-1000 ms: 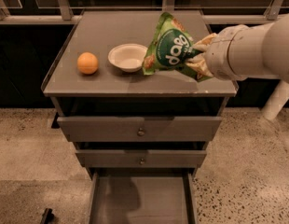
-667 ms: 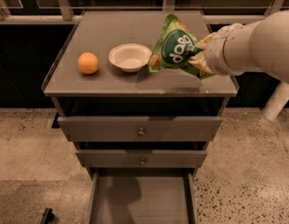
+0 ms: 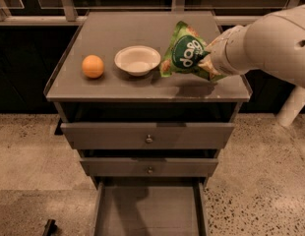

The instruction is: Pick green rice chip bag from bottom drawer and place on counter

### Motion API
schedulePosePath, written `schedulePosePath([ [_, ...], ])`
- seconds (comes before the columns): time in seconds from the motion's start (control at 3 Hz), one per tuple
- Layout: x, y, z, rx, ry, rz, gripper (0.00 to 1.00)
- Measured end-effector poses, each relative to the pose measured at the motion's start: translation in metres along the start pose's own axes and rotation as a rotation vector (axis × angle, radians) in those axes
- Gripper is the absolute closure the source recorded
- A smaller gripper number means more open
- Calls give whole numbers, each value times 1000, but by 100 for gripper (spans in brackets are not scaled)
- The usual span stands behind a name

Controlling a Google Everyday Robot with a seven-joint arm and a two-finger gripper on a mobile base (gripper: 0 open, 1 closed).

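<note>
The green rice chip bag (image 3: 182, 51), with its dark green round patch and white letters, hangs tilted just above the right part of the counter (image 3: 142, 85). Its shadow falls on the counter below it. My gripper (image 3: 207, 63) comes in from the right at the end of the white arm and is opening at the bag's right side. The bag hides most of the fingers. The bottom drawer (image 3: 148, 208) is pulled open below, a plain grey tray with nothing showing in it.
A white bowl (image 3: 137, 59) stands on the counter just left of the bag, and an orange ball (image 3: 92, 66) lies further left. The two knobbed drawers (image 3: 149, 138) are shut. A small dark object (image 3: 49, 226) lies on the speckled floor at lower left.
The bag and gripper have shifted slightly to the right over the counter, and the bag's lower corner has drawn away from the bowl. Nothing else has moved.
</note>
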State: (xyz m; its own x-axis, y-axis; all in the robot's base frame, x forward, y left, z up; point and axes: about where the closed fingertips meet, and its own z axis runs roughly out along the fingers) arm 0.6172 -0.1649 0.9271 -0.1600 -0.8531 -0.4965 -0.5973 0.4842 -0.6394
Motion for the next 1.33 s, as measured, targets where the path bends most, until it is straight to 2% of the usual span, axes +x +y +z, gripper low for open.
schedulePosePath([
  [1.0, 0, 0, 1, -1, 0, -1, 13],
  [1.33, 0, 0, 1, -1, 0, -1, 0],
])
